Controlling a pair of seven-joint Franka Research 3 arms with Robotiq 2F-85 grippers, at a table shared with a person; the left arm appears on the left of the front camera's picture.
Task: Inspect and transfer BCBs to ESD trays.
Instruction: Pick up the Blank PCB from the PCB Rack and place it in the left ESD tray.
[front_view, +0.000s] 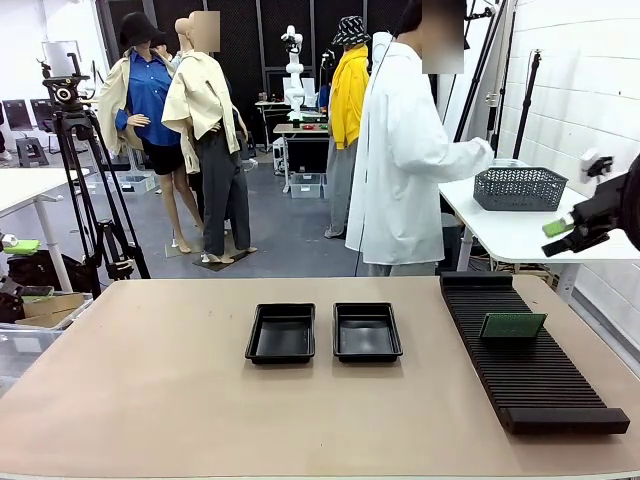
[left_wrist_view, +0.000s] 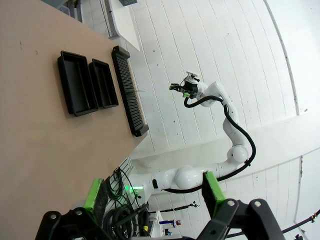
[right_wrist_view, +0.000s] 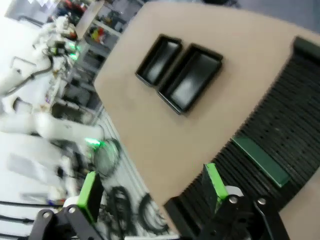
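Observation:
Two empty black ESD trays (front_view: 281, 332) (front_view: 367, 331) lie side by side at the middle of the table. One green BCB (front_view: 512, 325) stands on edge in the long black slotted rack (front_view: 530, 365) on the right. My right gripper (front_view: 570, 232) hangs high over the table's right edge, well above the rack. In the right wrist view its fingers (right_wrist_view: 151, 192) are open with nothing between them, and the BCB (right_wrist_view: 260, 161) and trays (right_wrist_view: 191, 77) lie far below. My left gripper (left_wrist_view: 152, 192) is also open and empty, high off the table, with the trays (left_wrist_view: 76, 82) far off.
A person in a white coat (front_view: 400, 160) stands beyond the far edge, turned toward a side table with a grey basket (front_view: 519, 188). A camera tripod (front_view: 85, 190) stands at the back left. Bare tabletop (front_view: 130, 380) stretches left of the trays and in front of them.

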